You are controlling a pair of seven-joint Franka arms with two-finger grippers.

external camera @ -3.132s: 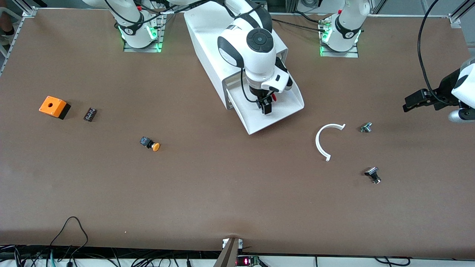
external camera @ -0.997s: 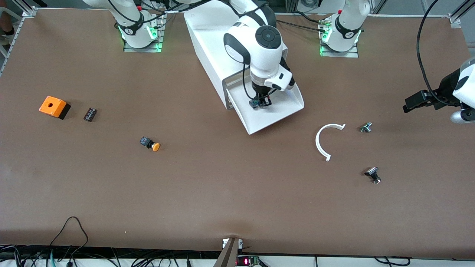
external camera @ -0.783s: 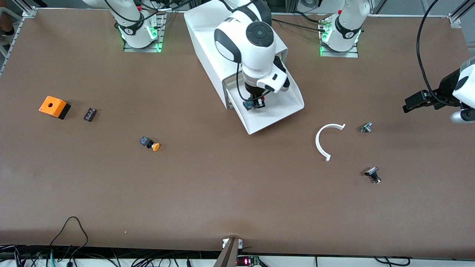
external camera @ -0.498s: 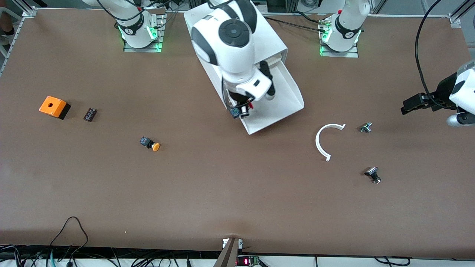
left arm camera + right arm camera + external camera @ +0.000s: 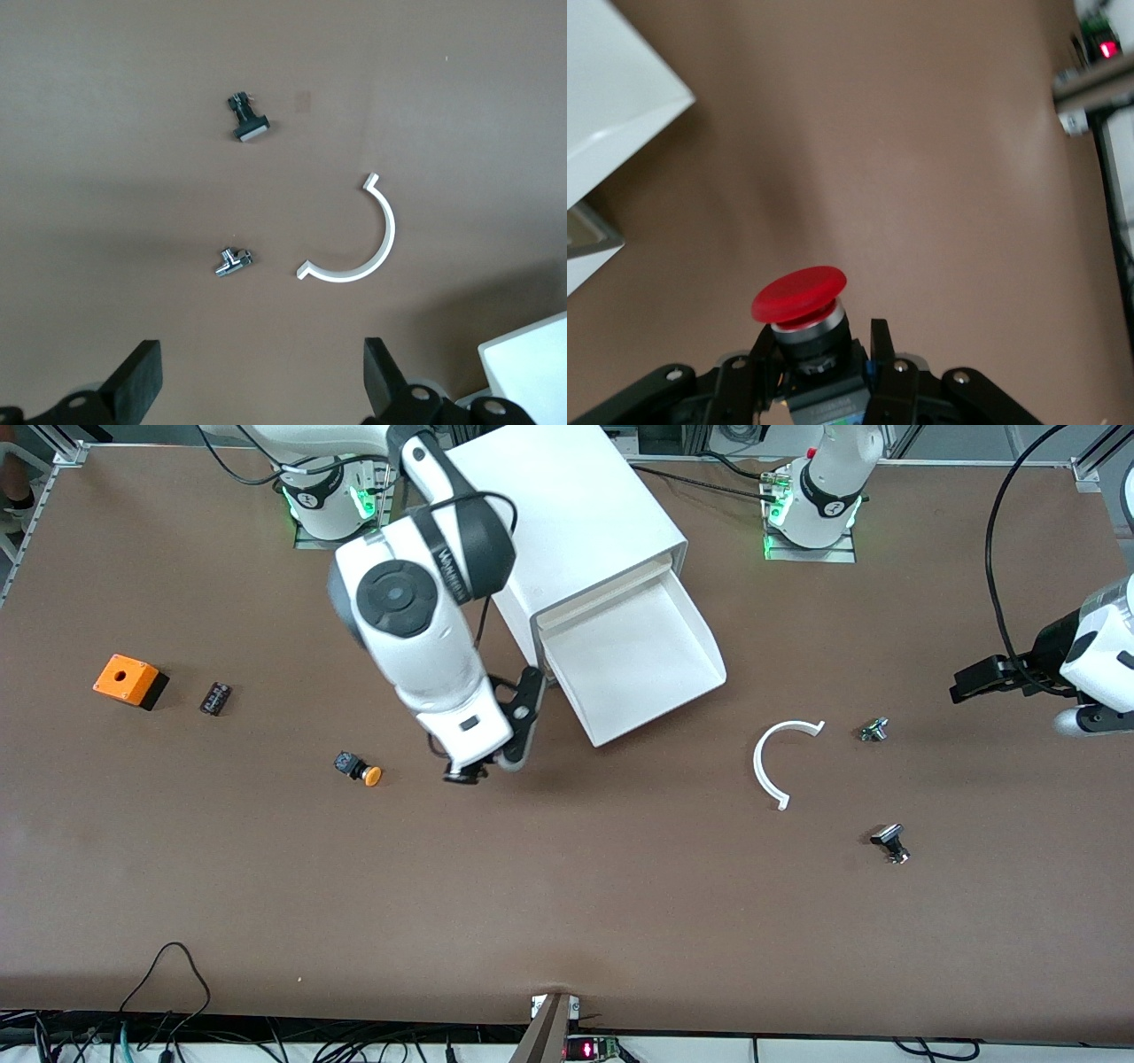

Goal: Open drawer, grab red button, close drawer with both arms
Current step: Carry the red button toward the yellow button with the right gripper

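Note:
The bottom drawer [image 5: 642, 657] of the white cabinet [image 5: 567, 514] stands pulled open, and its tray looks empty. My right gripper [image 5: 462, 773] is shut on the button [image 5: 799, 293], gripping its dark body with the red cap pointing away from the jaws. It holds the button over bare table between the drawer and the orange-capped button [image 5: 359, 769]. The drawer's corner shows in the right wrist view [image 5: 611, 88]. My left gripper [image 5: 970, 677] is open and empty, up over the left arm's end of the table; both fingers [image 5: 142, 381] show wide apart.
An orange box [image 5: 129, 680] and a small dark block [image 5: 214, 698] lie toward the right arm's end. A white curved piece [image 5: 772, 762], a small metal part [image 5: 873, 730] and a black part [image 5: 890, 842] lie toward the left arm's end.
My right gripper closed on the red button in the drawer, lifted it out and carried it toward the right arm's end, to beside the orange-capped button. The left gripper shifted slightly.

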